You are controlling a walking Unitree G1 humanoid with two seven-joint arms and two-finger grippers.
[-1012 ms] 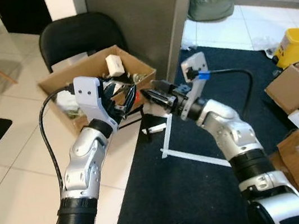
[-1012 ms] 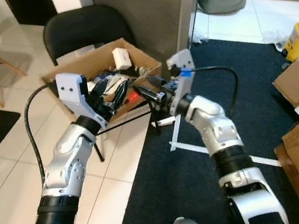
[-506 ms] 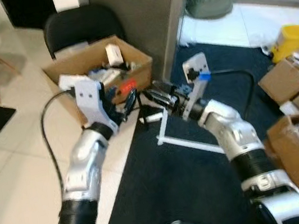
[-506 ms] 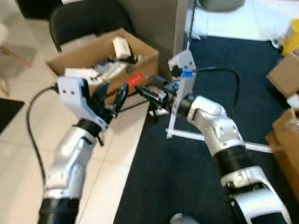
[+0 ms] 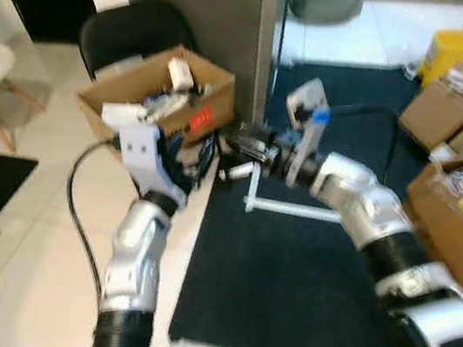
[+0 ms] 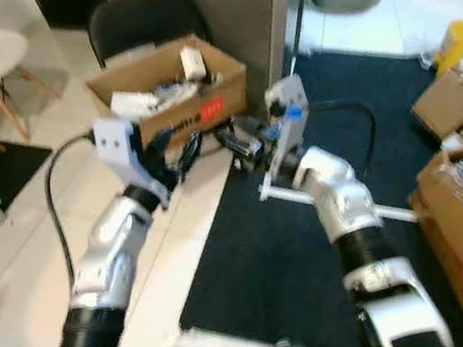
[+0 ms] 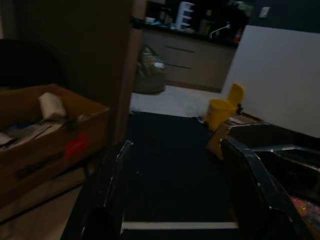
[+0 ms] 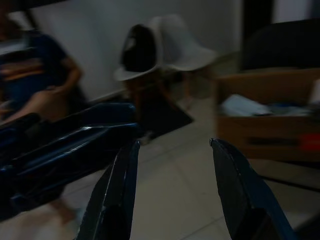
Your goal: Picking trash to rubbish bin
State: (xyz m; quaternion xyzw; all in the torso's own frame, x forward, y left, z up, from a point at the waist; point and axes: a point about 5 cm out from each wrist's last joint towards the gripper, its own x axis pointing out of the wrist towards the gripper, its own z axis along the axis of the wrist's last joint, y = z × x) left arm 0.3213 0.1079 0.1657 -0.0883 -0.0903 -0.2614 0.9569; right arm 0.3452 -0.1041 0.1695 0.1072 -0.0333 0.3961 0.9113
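Before the cardboard box (image 5: 159, 106), both grippers' jaws apart.

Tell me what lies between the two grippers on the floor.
Between left gripper and right gripper, the left eye view shows a small white piece of trash at the dark rug's edge.

Ahead of my left gripper (image 5: 198, 157) sat a matt brown cardboard box (image 5: 211, 97) with a glossy red label, stuffed with crumpled white paper and plastic (image 5: 146, 109). My arms looked like brushed silver metal, their fingers (image 7: 112, 185) glossy black plastic. Beneath the right gripper (image 5: 245, 147) lay a dark carpet (image 5: 275, 281), matt and finely rough, beside smooth, slightly shiny pale floor tiles (image 5: 29, 232). Further right of it were more cardboard boxes (image 5: 442, 109) and a shiny yellow plastic bin (image 5: 446, 51).
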